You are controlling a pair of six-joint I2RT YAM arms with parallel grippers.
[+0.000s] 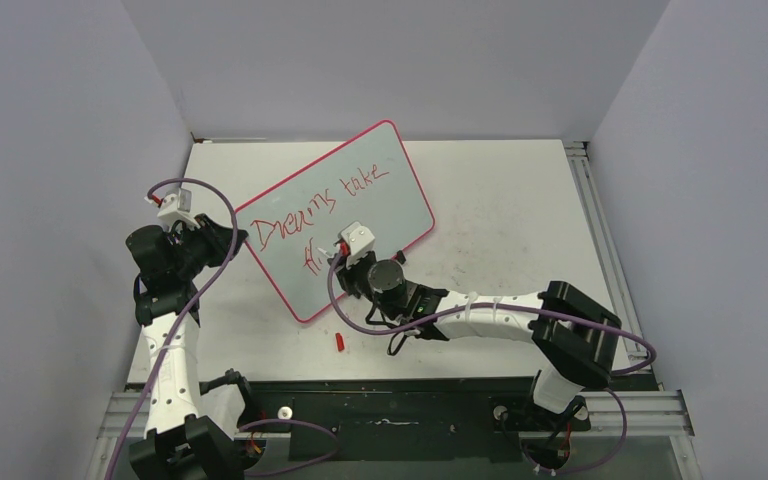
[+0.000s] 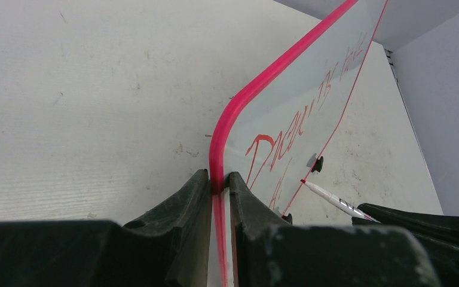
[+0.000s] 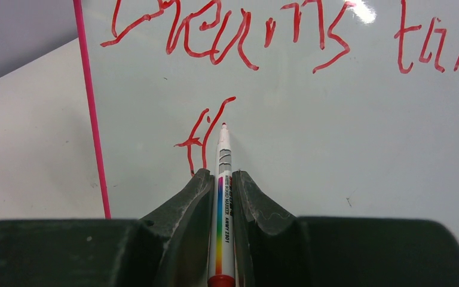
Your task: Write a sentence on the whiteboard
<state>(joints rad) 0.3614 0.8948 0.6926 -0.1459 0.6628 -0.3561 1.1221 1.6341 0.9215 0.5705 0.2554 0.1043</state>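
The whiteboard (image 1: 360,195), pale with a red-pink rim, stands tilted on the table and carries "Dreams take" in red, with the first strokes of a second line below. My left gripper (image 1: 232,238) is shut on its rim at the left corner; in the left wrist view the fingers pinch the rim (image 2: 218,179) of the whiteboard (image 2: 299,101). My right gripper (image 1: 345,262) is shut on a white marker (image 3: 223,179), whose red tip (image 3: 223,125) sits at the board (image 3: 334,149) beside the fresh strokes. The same marker (image 2: 334,200) shows in the left wrist view.
A small red marker cap (image 1: 340,342) lies on the white table (image 1: 520,220) just in front of the board. A black clip foot (image 2: 317,164) holds the board's lower edge. Grey walls close the table on three sides.
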